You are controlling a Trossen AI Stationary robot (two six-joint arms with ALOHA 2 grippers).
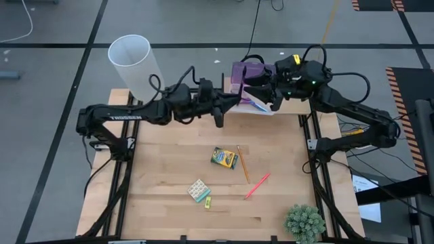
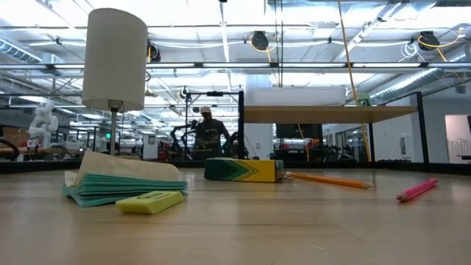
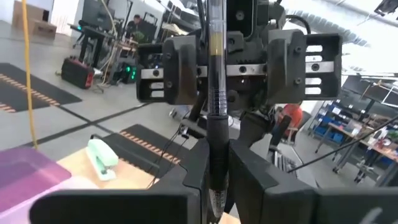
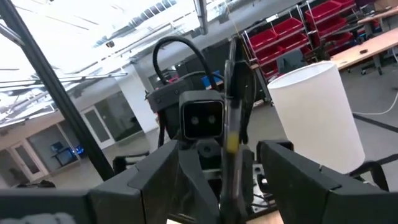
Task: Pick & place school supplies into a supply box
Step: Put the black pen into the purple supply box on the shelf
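Observation:
A black pen is up in the air at the table's far edge, with my left gripper shut on it. My right gripper faces it, open, one finger on either side of the pen and apart from it. In the high view both grippers, left and right, meet beside the supply box with its purple lid. On the table lie the crayon box, orange pencil, pink pen, pad of paper notes and yellow piece. My left gripper pinches the black pen between its two fingers on the barrel just below the ribbed grip section. The fingers come level from the table's left and lie across the pen. The pen is lifted clear of the table and sticks out well beyond the fingers.
A tall white cylinder stands at the far left corner and a small green plant at the near right. A mint-green stapler lies near the box. In the low view the pad of paper notes and yellow piece are closest.

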